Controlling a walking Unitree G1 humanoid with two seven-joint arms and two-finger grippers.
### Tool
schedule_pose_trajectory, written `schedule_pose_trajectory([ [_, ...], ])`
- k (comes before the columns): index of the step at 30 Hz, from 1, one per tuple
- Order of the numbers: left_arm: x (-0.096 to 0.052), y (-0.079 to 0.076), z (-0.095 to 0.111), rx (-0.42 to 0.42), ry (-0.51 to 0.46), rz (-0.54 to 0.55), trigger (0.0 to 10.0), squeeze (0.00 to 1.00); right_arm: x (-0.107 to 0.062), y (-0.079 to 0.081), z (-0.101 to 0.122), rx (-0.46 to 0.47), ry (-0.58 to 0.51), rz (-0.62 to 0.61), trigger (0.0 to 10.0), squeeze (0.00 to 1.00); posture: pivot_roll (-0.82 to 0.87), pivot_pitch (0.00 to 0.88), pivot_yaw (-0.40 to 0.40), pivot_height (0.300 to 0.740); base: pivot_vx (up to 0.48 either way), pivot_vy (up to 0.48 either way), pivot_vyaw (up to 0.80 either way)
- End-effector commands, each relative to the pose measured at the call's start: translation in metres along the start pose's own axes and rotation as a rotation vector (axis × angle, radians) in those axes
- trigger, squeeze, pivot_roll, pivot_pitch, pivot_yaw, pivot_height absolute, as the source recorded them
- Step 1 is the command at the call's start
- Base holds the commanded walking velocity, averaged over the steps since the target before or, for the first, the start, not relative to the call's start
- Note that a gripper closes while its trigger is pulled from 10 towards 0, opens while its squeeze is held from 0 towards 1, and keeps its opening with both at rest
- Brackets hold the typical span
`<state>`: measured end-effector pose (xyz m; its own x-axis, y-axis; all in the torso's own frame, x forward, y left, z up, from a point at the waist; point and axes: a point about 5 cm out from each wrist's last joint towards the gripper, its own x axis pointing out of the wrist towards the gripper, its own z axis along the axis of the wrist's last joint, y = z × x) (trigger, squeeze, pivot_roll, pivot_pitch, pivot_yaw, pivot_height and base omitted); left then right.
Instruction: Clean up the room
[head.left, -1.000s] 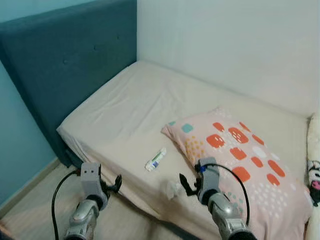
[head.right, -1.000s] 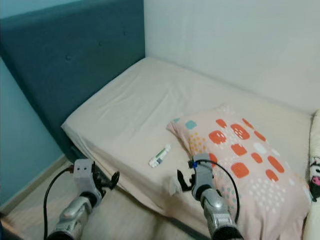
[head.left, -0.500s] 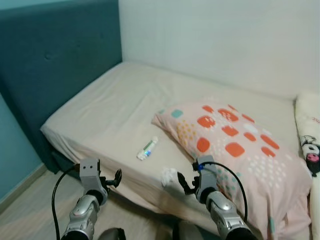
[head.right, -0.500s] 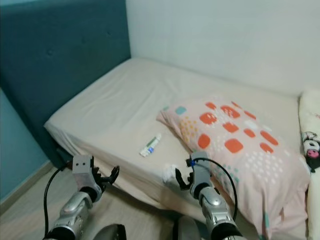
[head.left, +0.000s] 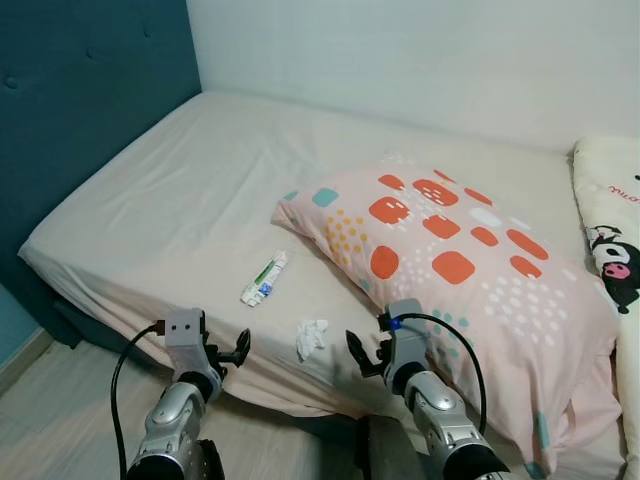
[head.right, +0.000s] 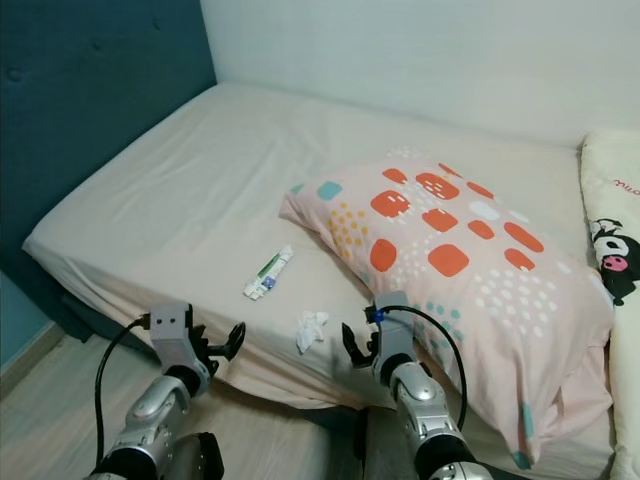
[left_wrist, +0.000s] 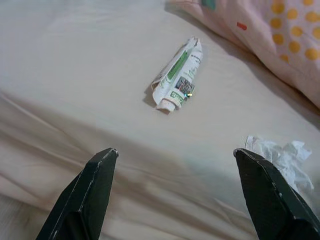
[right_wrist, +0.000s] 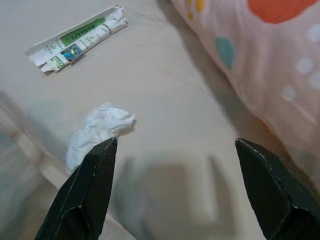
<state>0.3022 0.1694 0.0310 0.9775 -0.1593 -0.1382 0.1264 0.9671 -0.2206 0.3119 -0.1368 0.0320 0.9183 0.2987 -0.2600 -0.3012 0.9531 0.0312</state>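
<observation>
A teal upholstered headboard (head.left: 70, 120) stands against a white wall (head.left: 420, 60); light wood-look flooring (head.left: 50, 420) runs beside the bed frame.

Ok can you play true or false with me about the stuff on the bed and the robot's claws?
1. A crumpled tissue lies on the bed. True.
2. The green and white wrapper sits on top of the pillow. False: it lies on the sheet beside the pillow.
3. The left gripper holds the tissue. False: it is open and holds nothing.
4. The right gripper is open, near the bed's edge. True.
5. The pillow has orange patches. True.
</observation>
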Motion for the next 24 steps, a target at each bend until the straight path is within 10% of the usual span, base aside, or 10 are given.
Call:
schedule_pose_trajectory([
  [1, -0.001, 0.001, 0.002, 0.005, -0.012, -0.006, 10.0, 0.0, 0.003, 0.007, 0.001, -0.027, -0.001, 0.031, 10.0, 0.0, -0.08, 0.113, -0.052, 0.565, 0.0, 0.0, 0.0],
  [24, -0.032, 0.015, 0.024, 0.078, -0.146, 0.035, 10.0, 0.0, 0.025, 0.004, 0.033, -0.167, 0.013, 0.035, 10.0, 0.0, 0.04, 0.289, -0.038, 0.565, 0.0, 0.0, 0.0],
])
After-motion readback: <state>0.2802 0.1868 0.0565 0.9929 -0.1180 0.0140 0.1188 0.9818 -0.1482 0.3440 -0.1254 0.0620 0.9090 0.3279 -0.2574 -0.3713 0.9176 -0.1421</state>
